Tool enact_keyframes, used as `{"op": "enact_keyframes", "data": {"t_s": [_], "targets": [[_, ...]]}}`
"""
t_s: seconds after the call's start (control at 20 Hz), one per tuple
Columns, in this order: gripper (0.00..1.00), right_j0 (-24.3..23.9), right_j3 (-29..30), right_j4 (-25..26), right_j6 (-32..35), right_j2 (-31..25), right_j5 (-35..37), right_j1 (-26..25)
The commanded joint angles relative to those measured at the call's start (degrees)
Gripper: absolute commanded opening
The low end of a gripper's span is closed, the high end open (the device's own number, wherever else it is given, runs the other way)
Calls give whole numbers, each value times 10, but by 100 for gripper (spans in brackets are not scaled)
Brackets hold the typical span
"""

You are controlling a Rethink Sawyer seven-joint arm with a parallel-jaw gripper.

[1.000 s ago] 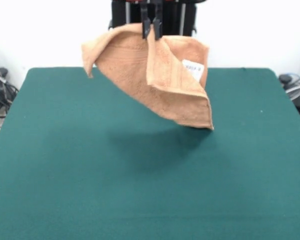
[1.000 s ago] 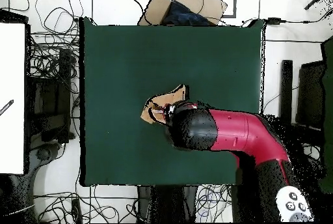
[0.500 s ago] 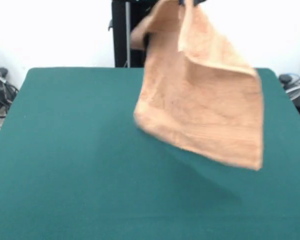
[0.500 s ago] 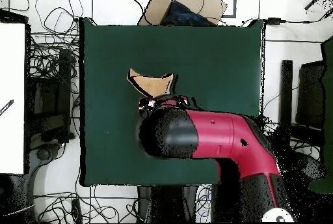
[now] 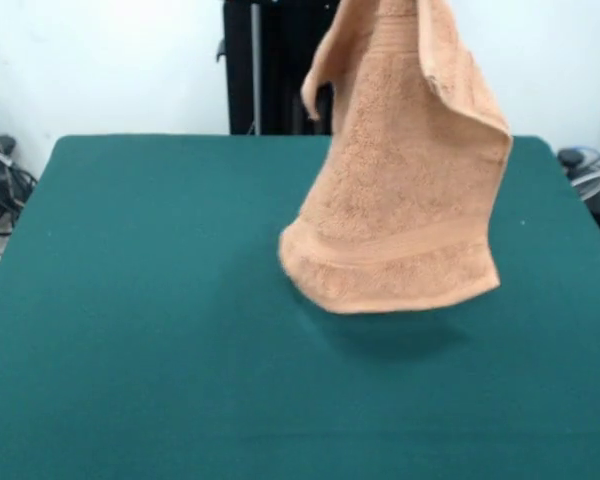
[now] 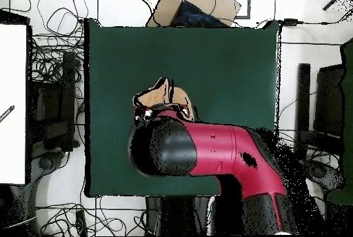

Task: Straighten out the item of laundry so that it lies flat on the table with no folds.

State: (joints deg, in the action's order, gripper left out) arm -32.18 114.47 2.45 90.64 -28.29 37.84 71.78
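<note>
The green surface (image 5: 130, 350) lies bare beneath the peach towel (image 5: 400, 200), which hangs folded in the air, its lower edge just clear. The claw grips the towel. Lowered like this, the towel would probably crumple, folds trapped underneath.

Robotics lab, red robot arm (image 6: 227, 153), green table (image 5: 130, 330), tangled floor cables (image 6: 52, 62)
</note>
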Motion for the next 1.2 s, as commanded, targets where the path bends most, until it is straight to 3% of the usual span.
{"op": "enact_keyframes", "data": {"t_s": [0.05, 0.25, 0.45, 0.65, 0.95, 1.2], "targets": [[0, -1, 111, -30, 0, -39, -65, -1], [0, -17, 164, -56, 4, -59, -121, 9], [0, -4, 186, -57, 28, -46, -137, 23], [0, 32, 218, -56, 74, -15, -156, 52], [0, 136, 239, -29, 191, 85, -96, 126], [0, 163, 253, -41, 179, 114, -119, 114]]}}
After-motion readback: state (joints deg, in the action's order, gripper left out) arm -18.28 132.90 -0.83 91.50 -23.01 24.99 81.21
